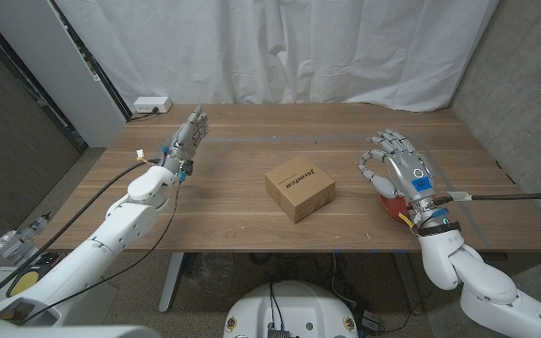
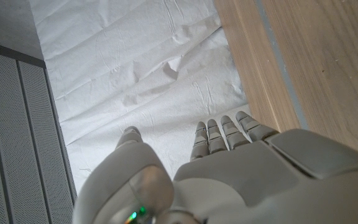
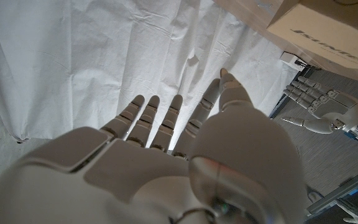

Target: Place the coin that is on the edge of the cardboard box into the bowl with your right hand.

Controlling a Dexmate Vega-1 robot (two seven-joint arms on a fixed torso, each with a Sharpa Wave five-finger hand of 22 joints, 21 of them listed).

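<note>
Coin: too small to make out in any view; by the task it starts on an edge of the box, but I cannot tell which edge, or where it is now.
Box: cardboard, near the middle of the table, turned so one corner points toward the robot; its printed side also shows in the right wrist view.
Bowl: a red thing shows under the right hand, probably the bowl; mostly hidden, so its rim cannot be read.
Right hand: over the red thing, to the right of the box, back facing up; thumb and forefinger tips brought together; whether the coin is between them I cannot tell.
Left hand: at the table's left side, well apart from the box, standing on its edge with fingers straight and close side by side; it holds nothing.
Key relation: box lies to the left of the right hand, near but not touching, with bare table between; right hand is clearly the nearer of the two.
Step, as I judge it: either picking the coin up or carrying it to the bowl; I cannot tell whether it has been taken yet.
Next move needs: once the coin is held, a short travel to bring the fingertips over the bowl, then opening the pinch to let go.
Risk: a nudge could knock the coin loose or shift the light box.
</note>
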